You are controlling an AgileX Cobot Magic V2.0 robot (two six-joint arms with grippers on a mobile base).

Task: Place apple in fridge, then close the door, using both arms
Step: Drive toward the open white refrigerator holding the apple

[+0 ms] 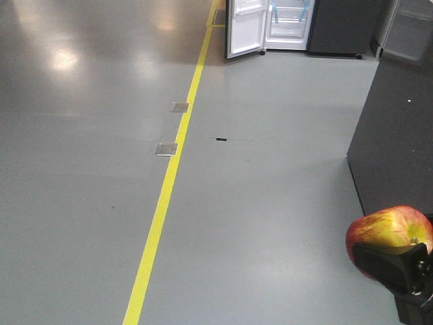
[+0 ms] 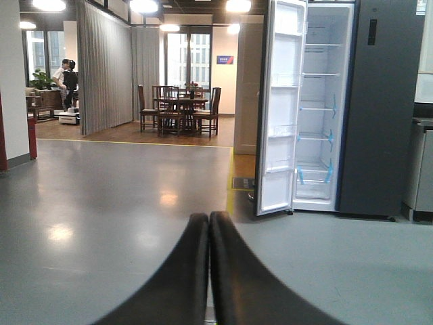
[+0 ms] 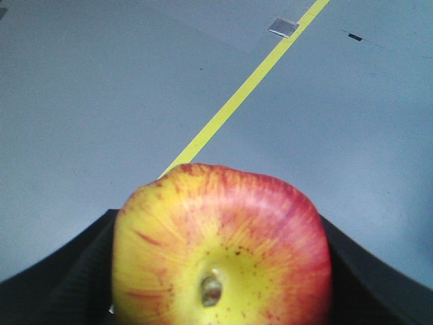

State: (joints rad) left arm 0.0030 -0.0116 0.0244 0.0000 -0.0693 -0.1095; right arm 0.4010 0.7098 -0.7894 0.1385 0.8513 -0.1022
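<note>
The red and yellow apple (image 3: 223,244) fills the lower middle of the right wrist view, stem dimple toward the camera, with my right gripper (image 3: 220,271) shut on it, black fingers (image 3: 61,277) pressing each side. In the front view the apple (image 1: 385,233) hangs at the bottom right in the right gripper (image 1: 396,267). The fridge (image 2: 321,108) stands far ahead, white interior showing, its door (image 2: 279,108) swung open to the left. In the front view the fridge (image 1: 289,24) and its door (image 1: 245,27) sit at the top edge. My left gripper (image 2: 209,220) is shut, holding nothing.
A yellow floor line (image 1: 169,176) runs toward the fridge, with two metal floor plates (image 1: 166,149) beside it. A dark grey cabinet (image 1: 396,135) stands close on the right. A dining table with chairs (image 2: 179,108) and a person (image 2: 67,84) are far off on the left.
</note>
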